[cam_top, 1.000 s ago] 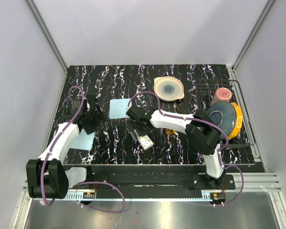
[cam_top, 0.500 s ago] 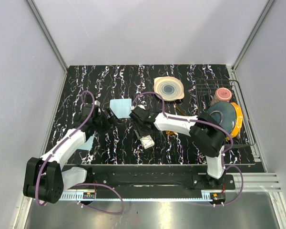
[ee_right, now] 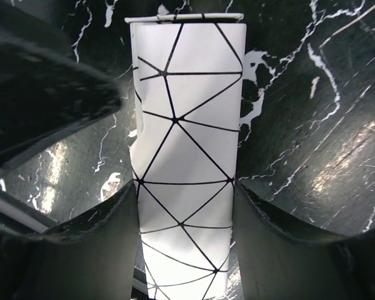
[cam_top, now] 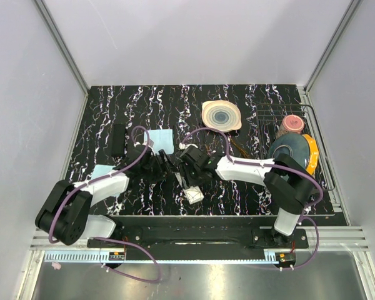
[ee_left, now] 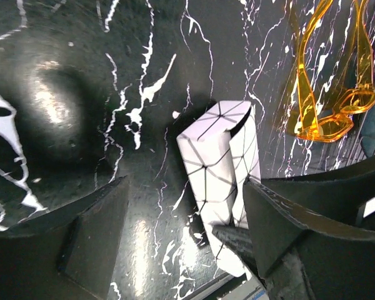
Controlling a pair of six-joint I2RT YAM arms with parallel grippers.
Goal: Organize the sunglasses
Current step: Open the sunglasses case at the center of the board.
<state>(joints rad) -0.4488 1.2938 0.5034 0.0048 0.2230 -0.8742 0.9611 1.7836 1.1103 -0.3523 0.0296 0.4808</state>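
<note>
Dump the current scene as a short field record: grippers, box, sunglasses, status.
left gripper: open, fingers either side of the white box, not clamped
right gripper: closed on the white box's long sides
white box: held up off the table, between both grippers
sunglasses: on the table beside the box, apart from it, no gripper on them
black case: left part of the table, away from both grippers
status: sunglasses not yet picked up
</note>
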